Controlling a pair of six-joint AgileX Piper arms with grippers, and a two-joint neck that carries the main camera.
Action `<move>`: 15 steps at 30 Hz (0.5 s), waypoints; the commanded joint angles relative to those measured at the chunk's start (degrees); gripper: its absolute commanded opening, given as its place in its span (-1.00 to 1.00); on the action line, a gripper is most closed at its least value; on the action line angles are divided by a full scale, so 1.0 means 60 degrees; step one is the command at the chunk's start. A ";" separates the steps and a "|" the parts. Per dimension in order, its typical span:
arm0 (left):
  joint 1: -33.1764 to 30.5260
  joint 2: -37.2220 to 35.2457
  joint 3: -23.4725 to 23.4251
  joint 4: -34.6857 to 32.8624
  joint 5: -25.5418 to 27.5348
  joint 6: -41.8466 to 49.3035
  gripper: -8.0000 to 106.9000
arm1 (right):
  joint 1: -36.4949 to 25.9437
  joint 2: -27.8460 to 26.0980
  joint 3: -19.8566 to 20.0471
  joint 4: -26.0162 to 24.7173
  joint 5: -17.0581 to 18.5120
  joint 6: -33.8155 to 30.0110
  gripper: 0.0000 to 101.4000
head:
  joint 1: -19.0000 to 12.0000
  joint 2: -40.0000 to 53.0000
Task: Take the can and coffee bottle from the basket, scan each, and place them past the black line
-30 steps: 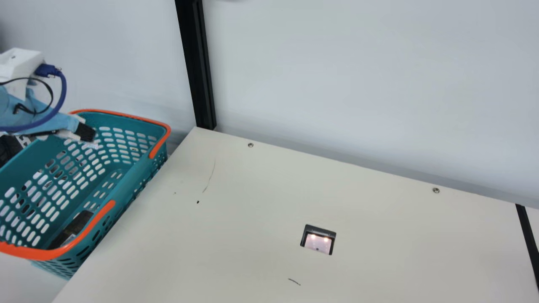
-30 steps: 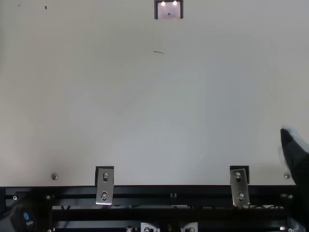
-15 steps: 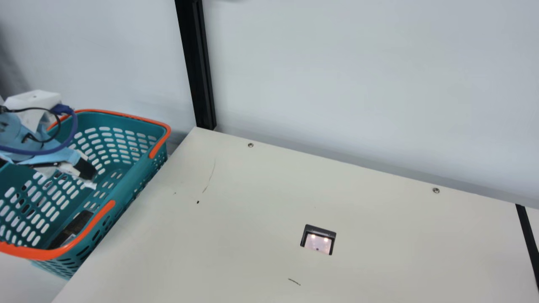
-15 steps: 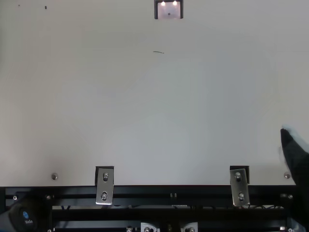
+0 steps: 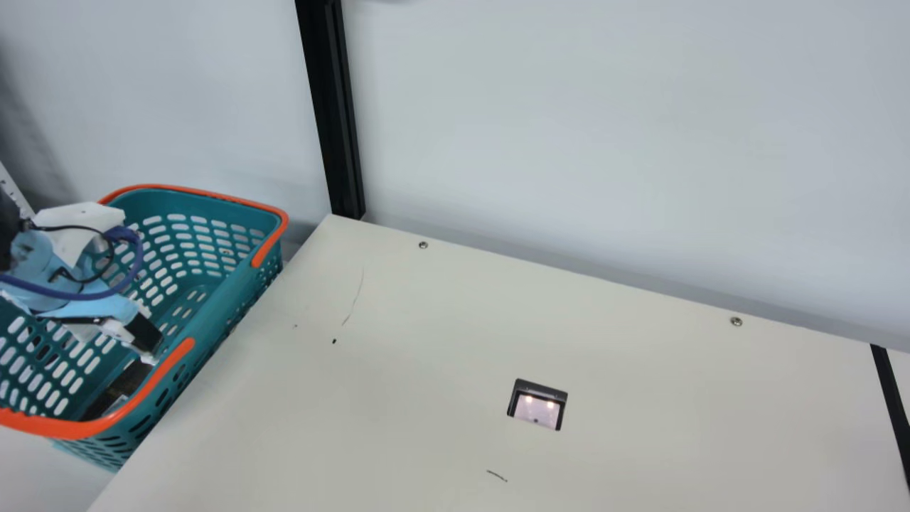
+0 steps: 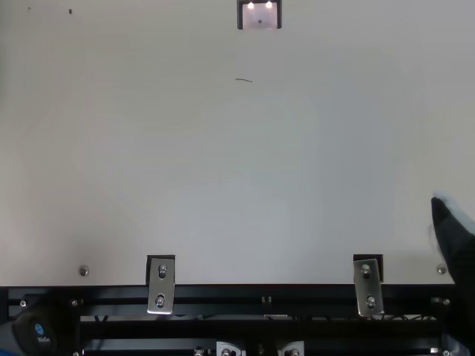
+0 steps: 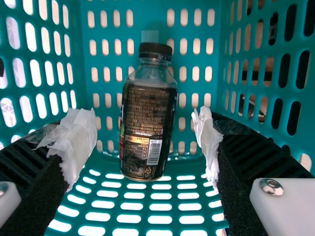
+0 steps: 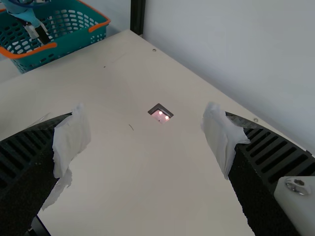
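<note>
- Your left claw (image 5: pixel 144 343) is at the left of the main view, reaching down inside the basket (image 5: pixel 238 288), near the wall on the bench side.
- In the left wrist view, your left claw (image 7: pixel 152 142) is wide open, its two black ribbed fingers well apart, with torn white wrapping at the tips. It has hold of nothing.
- The coffee bottle (image 7: pixel 147 123), with a black cap and a dark label, is inside the basket. In the left wrist view you see it in the gap between the fingers, touching neither. You can't tell whether it stands or leans.
- Your right claw (image 6: pixel 451 233) is at the right edge of the top view, over the bench (image 5: pixel 398 355).
- In the right wrist view, your right claw (image 8: pixel 147 142) is also wide open and gripping nothing, its tips wrapped in white too.
- The basket is teal with orange handles, beside the bench's left edge.
- A scanner window (image 5: pixel 538 411) with two small lights is set in the bench.
- The black line (image 5: pixel 892 412) runs down the bench's far right.
</note>
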 commanded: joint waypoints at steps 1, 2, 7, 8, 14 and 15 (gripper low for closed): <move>0.0011 0.0081 0.0013 0.0042 -0.0008 0.0046 0.71 | 0.0000 0.0000 0.0000 0.0000 0.0000 0.0000 1.00 | -0.0354 -0.0079; 0.0010 0.0130 0.0012 0.0063 -0.0016 0.0063 0.71 | 0.0000 0.0000 0.0000 0.0000 0.0000 0.0000 1.00 | -0.0354 -0.0079; -0.0015 0.0402 -0.0031 0.0183 -0.0053 0.0123 0.71 | 0.0000 0.0000 0.0000 0.0000 0.0000 0.0000 1.00 | -0.0354 -0.0079; -0.0023 0.0462 -0.0054 0.0216 -0.0058 0.0128 0.71 | 0.0000 0.0000 0.0000 0.0000 0.0000 0.0000 1.00 | -0.0354 -0.0079; -0.0095 0.0941 -0.0263 0.0362 -0.0099 0.0156 0.71 | 0.0000 0.0000 0.0000 0.0000 0.0000 0.0000 1.00 | -0.0354 -0.0079; -0.0102 0.1043 -0.0313 0.0388 -0.0111 0.0161 0.71 | 0.0000 0.0000 0.0000 0.0000 0.0000 0.0000 1.00 | -0.0354 -0.0079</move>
